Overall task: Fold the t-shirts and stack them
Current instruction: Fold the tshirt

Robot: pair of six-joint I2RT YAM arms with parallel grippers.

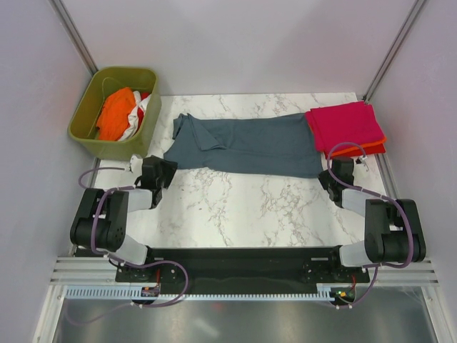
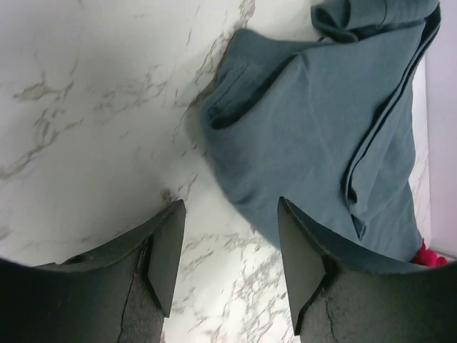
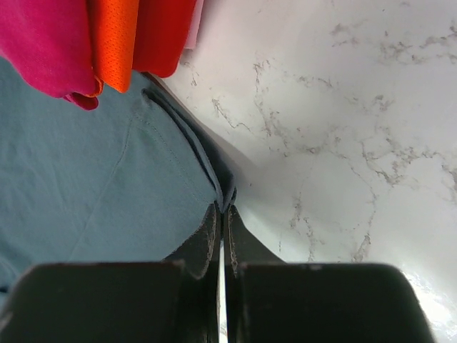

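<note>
The slate-grey shirt [image 1: 243,145] lies flat on the marble worktop [image 1: 235,207] just right of the bin [image 1: 82,125]. Its collar and rumpled sleeve are toward the bin, and the smooth body stretches away. Its far end meets a folded pink shirt [image 1: 343,123] stacked on an orange-red shirt [image 3: 114,43]. The right jaws are closed tight on the hem corner farthest from the bin. The left jaws stand partly open and empty, over the shirt's bin-side edge.

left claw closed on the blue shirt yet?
No, the left claw stands open at the edge of the blue shirt, with nothing pinched in it.
</note>
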